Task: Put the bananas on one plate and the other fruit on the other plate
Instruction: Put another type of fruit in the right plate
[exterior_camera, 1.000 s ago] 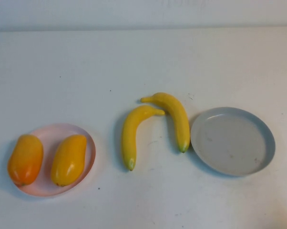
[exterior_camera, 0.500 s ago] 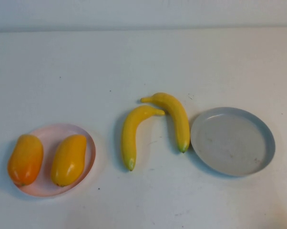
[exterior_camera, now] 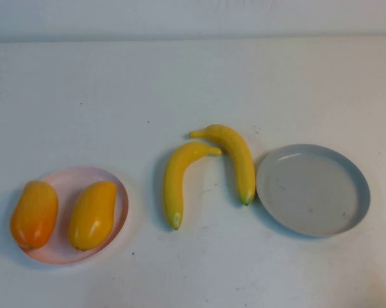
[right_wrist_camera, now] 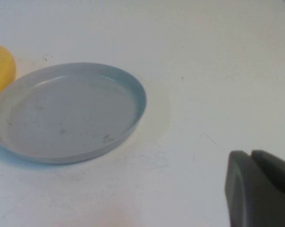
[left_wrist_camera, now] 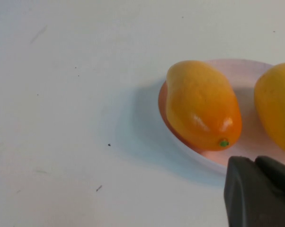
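pink plate point(exterior_camera: 119, 192) holds both mangoes point(exterior_camera: 92, 215); grey plate point(exterior_camera: 313, 190) bare; grippers' point(left_wrist_camera: 260, 193) point(right_wrist_camera: 261, 189) spread untellable

Setting: lab-type test bench. Evidence: bare white scuffed surface point(exterior_camera: 84, 96), plain pale wall behind, glossy replica-looking fruit, two plain plates; no household or shop fittings in view.

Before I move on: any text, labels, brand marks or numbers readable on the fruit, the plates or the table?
None. The bananas, the mangoes, the grey plate, the pink plate and the table carry no readable text. The left gripper and right gripper, seen only in their wrist views, bear none either.
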`<state>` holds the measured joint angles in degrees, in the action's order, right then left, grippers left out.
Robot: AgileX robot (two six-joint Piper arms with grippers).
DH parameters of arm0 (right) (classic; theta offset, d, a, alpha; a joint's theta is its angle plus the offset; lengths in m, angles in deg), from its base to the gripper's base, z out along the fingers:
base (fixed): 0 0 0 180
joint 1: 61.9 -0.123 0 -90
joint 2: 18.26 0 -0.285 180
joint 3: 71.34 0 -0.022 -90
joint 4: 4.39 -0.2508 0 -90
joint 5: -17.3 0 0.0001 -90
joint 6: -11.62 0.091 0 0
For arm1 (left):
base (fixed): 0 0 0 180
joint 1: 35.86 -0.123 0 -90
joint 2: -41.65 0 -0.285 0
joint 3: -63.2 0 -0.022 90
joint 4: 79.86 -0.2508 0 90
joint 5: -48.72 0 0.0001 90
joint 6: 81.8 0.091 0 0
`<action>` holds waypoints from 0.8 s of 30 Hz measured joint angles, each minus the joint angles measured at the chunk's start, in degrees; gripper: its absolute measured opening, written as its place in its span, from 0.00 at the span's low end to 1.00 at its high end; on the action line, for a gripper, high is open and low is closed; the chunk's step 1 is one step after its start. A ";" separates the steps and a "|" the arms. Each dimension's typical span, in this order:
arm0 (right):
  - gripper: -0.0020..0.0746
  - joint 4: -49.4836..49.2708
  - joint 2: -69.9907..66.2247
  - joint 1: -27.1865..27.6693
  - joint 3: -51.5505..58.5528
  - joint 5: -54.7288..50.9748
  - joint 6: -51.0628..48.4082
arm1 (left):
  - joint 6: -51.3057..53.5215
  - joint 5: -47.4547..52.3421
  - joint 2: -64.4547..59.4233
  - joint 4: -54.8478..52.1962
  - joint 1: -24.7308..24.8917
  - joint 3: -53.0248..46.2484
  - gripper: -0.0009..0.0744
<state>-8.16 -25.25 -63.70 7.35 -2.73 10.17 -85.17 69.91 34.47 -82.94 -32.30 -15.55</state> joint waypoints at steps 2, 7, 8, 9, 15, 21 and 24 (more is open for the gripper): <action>0.00 0.00 0.00 0.00 0.00 0.00 0.00 | 0.00 0.00 0.00 0.00 0.00 0.00 0.01; 0.00 0.00 0.00 0.00 0.00 0.00 0.00 | 0.00 0.00 0.00 0.00 0.00 0.00 0.01; 0.00 0.00 0.00 0.00 0.00 0.00 0.00 | 0.00 0.00 0.00 0.00 0.00 0.00 0.01; 0.00 0.00 0.00 0.00 0.00 0.00 0.00 | 0.00 0.00 0.00 0.00 0.00 0.00 0.01; 0.00 0.00 0.00 0.00 0.00 0.00 0.00 | 0.00 0.00 0.00 0.00 0.00 0.00 0.01; 0.00 -7.76 0.00 0.00 0.00 5.24 0.00 | 0.00 0.00 0.00 0.00 0.00 0.00 0.01; 0.00 -17.01 0.00 0.00 0.00 9.84 0.00 | 0.00 0.00 0.00 0.00 0.00 0.00 0.01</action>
<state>-25.16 -25.25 -63.70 7.35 7.10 10.17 -85.17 69.91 34.47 -82.94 -32.30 -15.55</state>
